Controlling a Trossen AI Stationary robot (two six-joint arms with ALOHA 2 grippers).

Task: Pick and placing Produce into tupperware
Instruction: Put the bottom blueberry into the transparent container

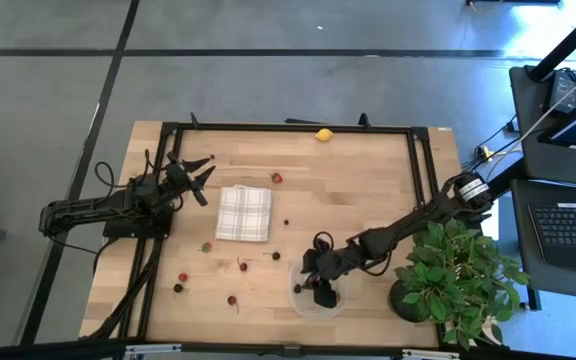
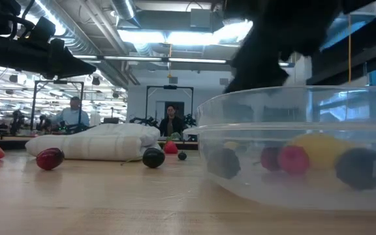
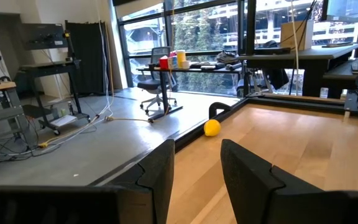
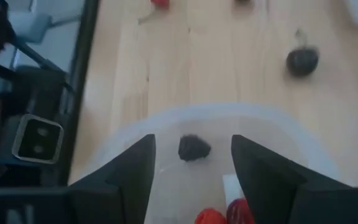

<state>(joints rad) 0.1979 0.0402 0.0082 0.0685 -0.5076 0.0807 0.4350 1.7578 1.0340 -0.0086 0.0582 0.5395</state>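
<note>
The tupperware (image 1: 320, 300) is a clear, shallow, rounded container sitting near the front edge of the wooden table (image 1: 368, 180), just left of the potted plant (image 1: 453, 270). Seen from the low view, it already holds a yellow lemon-like fruit (image 2: 320, 147), a pink-red berry (image 2: 293, 159) and several dark berries (image 2: 360, 166). The right gripper (image 1: 320, 283) hangs directly over the container with its fingers spread apart and nothing between them; a dark berry (image 4: 193, 148) lies on the container floor below the gap, beside red berries (image 4: 211, 217). Loose produce remains scattered on the table left of the container: red and dark berries (image 1: 182, 277) toward the front left, one dark berry (image 4: 302, 61) just beyond the container's rim, and a second lemon (image 1: 324, 134) against the far frame rail. The folded checked cloth (image 1: 243, 212) lies mid-table, well apart from the container. The left gripper (image 1: 200, 178) waits near the table's left side, raised, fingers partly open and empty. Open bare wood lies between cloth, far rail and right arm.
</note>
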